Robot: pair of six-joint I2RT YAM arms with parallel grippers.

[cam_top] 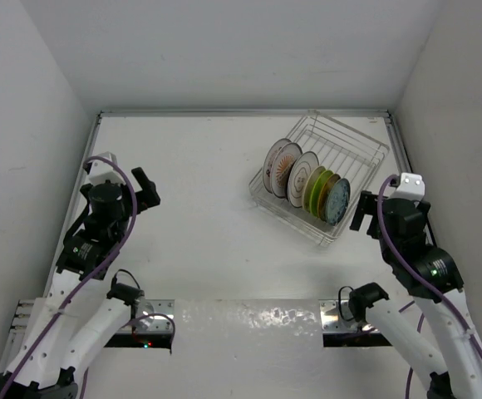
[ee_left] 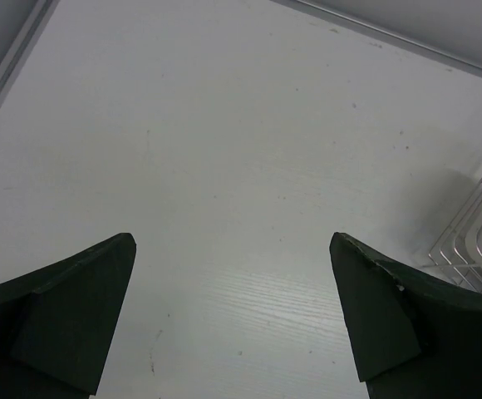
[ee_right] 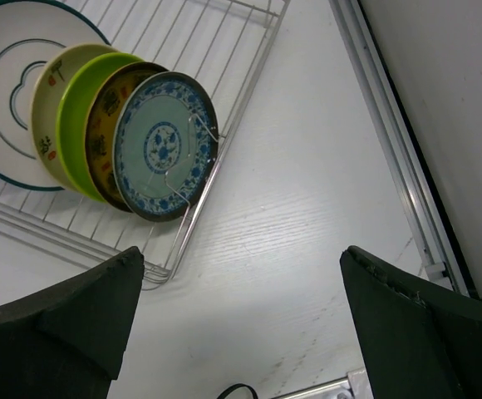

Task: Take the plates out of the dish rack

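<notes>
The silvery wire dish rack (cam_top: 359, 140) stands at the back right of the table, turned at an angle. Several plates stand upright in it: two white ones with orange-red patterns (cam_top: 281, 166), a lime green one (cam_top: 316, 189) and a teal patterned one (cam_top: 338, 202) at the near end. In the right wrist view the teal plate (ee_right: 162, 143) is nearest, then a tan one (ee_right: 101, 125), the lime green one (ee_right: 72, 125) and paler ones behind. My right gripper (ee_right: 243, 253) is open and empty, just right of the rack's near corner. My left gripper (ee_left: 233, 241) is open and empty over bare table, well left of the rack.
White walls close in the table on three sides, with a metal rail (ee_right: 391, 141) along the right edge. The rack's corner (ee_left: 474, 249) shows at the right of the left wrist view. White table (cam_top: 199, 241) lies between the arms.
</notes>
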